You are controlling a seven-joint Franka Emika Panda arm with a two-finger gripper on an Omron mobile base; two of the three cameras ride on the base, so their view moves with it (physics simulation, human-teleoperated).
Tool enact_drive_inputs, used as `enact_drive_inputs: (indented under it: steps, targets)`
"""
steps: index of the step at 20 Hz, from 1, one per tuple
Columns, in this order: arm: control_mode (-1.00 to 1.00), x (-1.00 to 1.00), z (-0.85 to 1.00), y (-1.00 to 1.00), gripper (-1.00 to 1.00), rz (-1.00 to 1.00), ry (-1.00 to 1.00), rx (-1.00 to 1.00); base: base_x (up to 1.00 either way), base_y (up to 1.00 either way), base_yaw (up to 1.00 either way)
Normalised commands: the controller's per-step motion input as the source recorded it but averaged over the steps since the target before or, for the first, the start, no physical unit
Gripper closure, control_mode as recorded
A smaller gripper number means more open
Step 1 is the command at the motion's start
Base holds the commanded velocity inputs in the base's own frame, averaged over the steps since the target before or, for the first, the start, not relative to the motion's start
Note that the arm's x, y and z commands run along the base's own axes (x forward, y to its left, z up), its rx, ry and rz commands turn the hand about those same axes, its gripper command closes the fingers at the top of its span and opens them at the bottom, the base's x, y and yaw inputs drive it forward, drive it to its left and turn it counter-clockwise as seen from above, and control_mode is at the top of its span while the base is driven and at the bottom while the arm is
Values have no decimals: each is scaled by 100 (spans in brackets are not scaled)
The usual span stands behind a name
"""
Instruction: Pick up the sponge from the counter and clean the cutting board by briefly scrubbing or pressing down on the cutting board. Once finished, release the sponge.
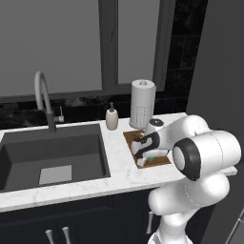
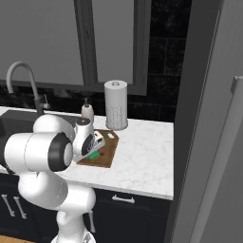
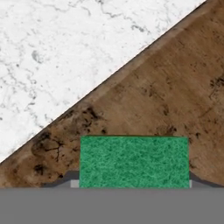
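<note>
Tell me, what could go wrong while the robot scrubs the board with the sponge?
1. The claw presses the sponge near the cutting board's edge, so a scrub could slide it onto the counter.
2. The paper towel roll and soap bottle stand close behind; a wide swing might knock them.

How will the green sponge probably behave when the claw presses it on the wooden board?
The sponge looks fibrous on top, so it probably squashes rather than staying stiff. It seems small beside the cutting board, so likely light. Its flat block shape should not roll, and the claw, shut on it, seems to hold it steady.
</note>
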Motion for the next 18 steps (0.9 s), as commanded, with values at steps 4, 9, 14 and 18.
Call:
enact_drive_inputs:
  steps: [4, 9, 14, 18]
  targets:
    - [-100, 17, -6, 0, 100, 0, 0, 0, 0, 0, 0]
    - [-100, 61, -11, 3, 100, 0, 1, 0, 0, 0, 0]
    - [-100, 76, -14, 10, 100, 0, 0, 0, 0, 0, 0]
    - [-100, 75, -7, 10, 100, 0, 0, 0, 0, 0, 0]
